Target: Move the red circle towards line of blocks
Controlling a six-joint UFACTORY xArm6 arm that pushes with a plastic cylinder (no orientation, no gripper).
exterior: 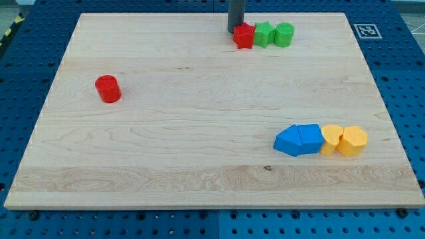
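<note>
Standing alone, red circle [107, 89] near board's [199, 166] left edge.

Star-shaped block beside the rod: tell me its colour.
Red; the star block shows best in the camera view, touching my tip.

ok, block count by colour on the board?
Red: 2, the red circle and the red star
Green: 2, the green star and the green cylinder
Blue: 2, and
Yellow: 2, and
Total: 8
My tip sits at the red star's upper-left edge.
</note>
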